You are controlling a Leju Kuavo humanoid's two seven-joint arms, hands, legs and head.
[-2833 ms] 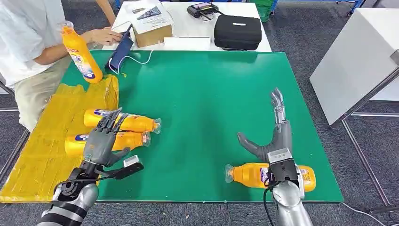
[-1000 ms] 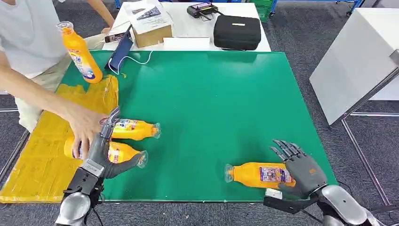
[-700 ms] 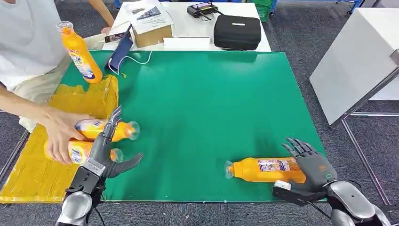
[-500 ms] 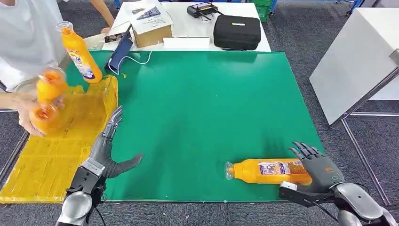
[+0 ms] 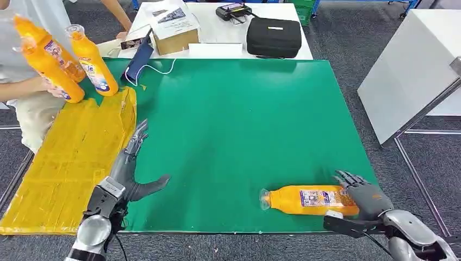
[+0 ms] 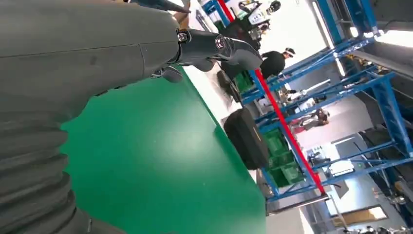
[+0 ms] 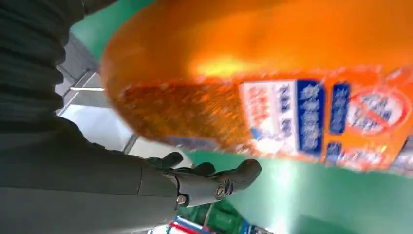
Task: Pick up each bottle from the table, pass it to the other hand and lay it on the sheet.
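Note:
An orange bottle lies on its side near the front edge of the green table, cap toward my left; up close its label shows. My right hand sits at the bottle's base end with fingers spread over it; the fingers stand apart from the bottle, nothing gripped. My left hand is stretched flat and holds nothing, beside the yellow sheet, thumb spread. A person at the far left holds two orange bottles up; a third bottle stands next to them.
The person sits at the table's far left corner. A blue device with a cable lies at the far edge. Behind stand a cardboard box and a black case. A white table is at the right.
The person has taken the two bottles off the sheet and lifted them to the far left. My right hand has swung round to the lying bottle's base. My left hand has risen and turned.

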